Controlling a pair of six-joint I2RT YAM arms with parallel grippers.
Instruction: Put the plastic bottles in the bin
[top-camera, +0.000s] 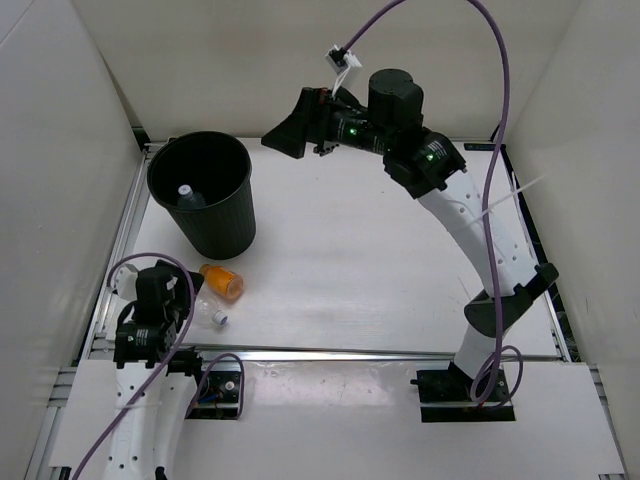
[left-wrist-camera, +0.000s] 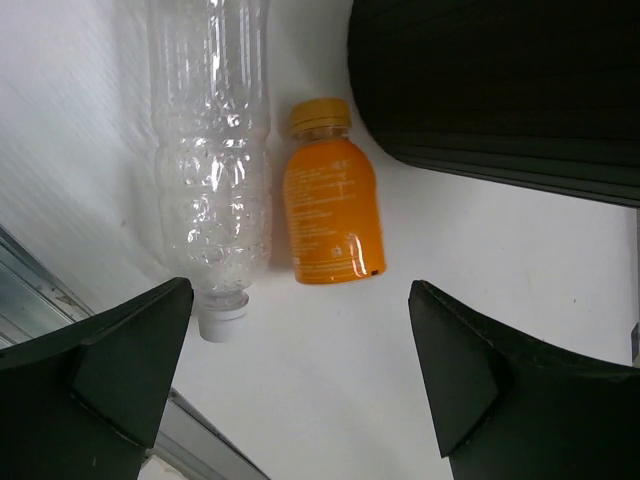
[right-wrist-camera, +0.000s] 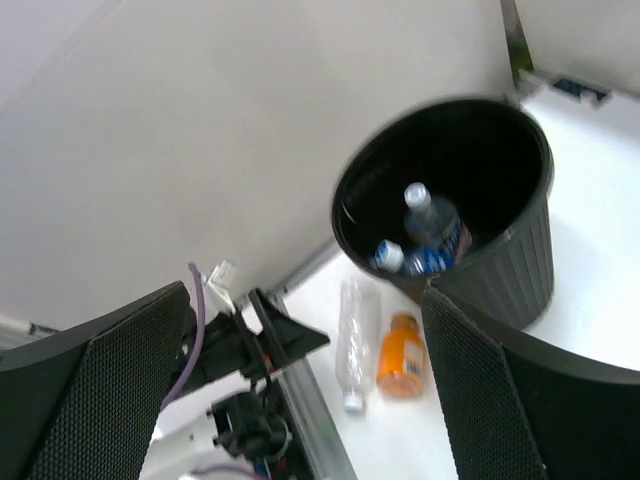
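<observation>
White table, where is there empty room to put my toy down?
The big bare patch of the white table lies between the round black plastic bin and the right arm. Crowded spot: near left, where the short orange bottle and clear plastic bottle lie side by side beside the bin.

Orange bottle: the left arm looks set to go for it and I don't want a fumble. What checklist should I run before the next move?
1. Left claw open and empty: ok.
2. Orange bottle lying flat on the table, in front of that claw: ok.
3. Orange bottle inside the claw's grasp: not ok, it lies ahead of it.
4. Gap between it and the clear bottle beside it: cannot tell, they lie very close.
5. Bin upright, mouth unblocked, two bottles inside: ok.
6. Right claw open, empty, off to the bin's side: ok.
</observation>
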